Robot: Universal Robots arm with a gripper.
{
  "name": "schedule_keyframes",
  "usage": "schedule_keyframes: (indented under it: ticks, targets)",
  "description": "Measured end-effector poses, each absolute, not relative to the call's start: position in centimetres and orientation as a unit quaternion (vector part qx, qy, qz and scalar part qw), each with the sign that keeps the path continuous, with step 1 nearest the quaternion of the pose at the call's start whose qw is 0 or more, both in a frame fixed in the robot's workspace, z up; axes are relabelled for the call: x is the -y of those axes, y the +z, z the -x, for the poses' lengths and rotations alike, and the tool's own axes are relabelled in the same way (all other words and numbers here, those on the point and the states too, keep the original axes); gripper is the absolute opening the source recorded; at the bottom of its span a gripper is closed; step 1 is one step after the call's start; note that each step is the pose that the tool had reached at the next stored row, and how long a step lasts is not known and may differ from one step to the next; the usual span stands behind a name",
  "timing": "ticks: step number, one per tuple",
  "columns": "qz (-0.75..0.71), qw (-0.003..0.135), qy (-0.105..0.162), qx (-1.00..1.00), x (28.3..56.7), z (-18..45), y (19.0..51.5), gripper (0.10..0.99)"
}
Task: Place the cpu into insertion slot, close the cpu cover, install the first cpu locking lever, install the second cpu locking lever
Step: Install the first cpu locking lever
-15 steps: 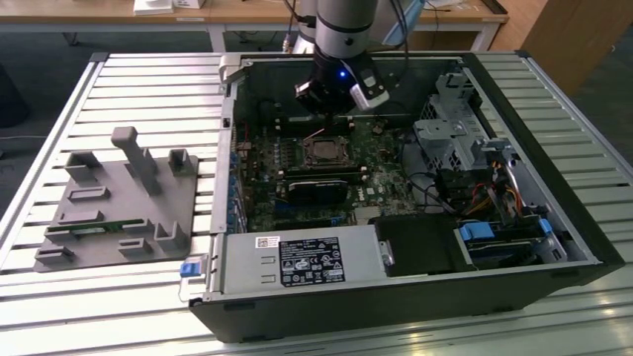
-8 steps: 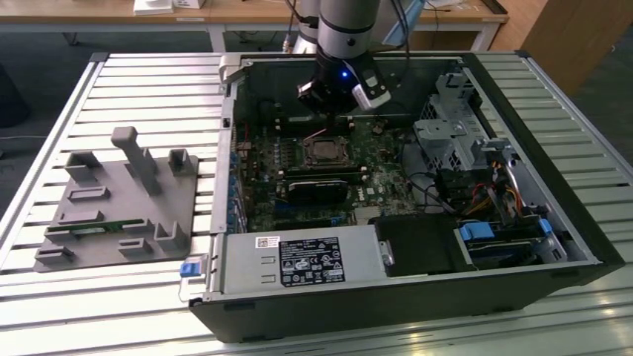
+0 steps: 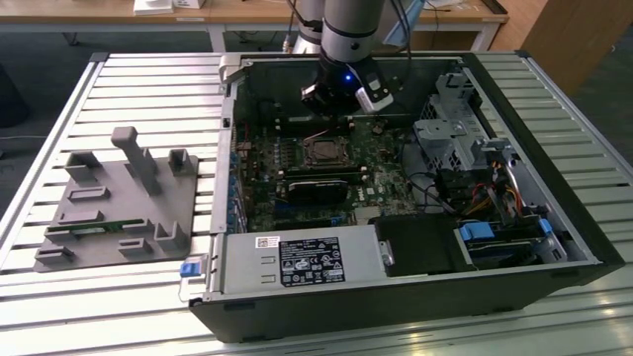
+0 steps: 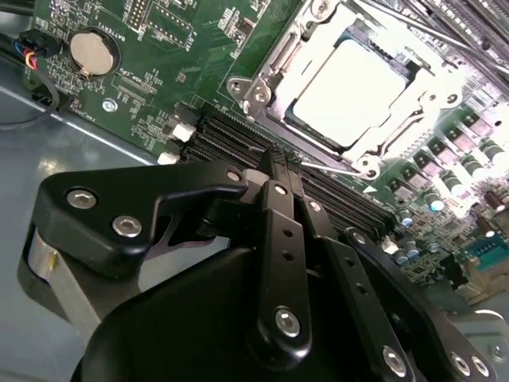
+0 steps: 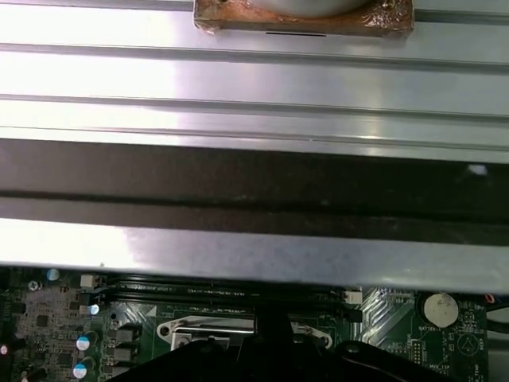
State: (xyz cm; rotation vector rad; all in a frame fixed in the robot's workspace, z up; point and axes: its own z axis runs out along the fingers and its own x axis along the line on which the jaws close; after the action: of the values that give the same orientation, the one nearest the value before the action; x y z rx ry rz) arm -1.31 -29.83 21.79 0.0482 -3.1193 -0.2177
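Just beyond the black gripper, the cpu gleams pale silver in its silvery cpu cover. The circuit board around them is green.

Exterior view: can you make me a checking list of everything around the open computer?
Surface: slatted metal table carrying the open computer case.
Job's things: cpu sits in the insertion slot; cpu cover frames it.
Clutter: grey holder block on the table, exterior view's left.
Grippers: gripper shut, empty, over the board beside the cpu.
Cables: coloured wires inside the case.
Surroundings: wooden desk behind.
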Motion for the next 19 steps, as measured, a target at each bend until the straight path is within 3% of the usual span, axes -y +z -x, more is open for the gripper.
schedule_keyframes:
  ticks: [19]
  targets:
    - [-0.015, 0.007, -0.068, 0.998, 29.8, 1.0, 20.2, 0.106]
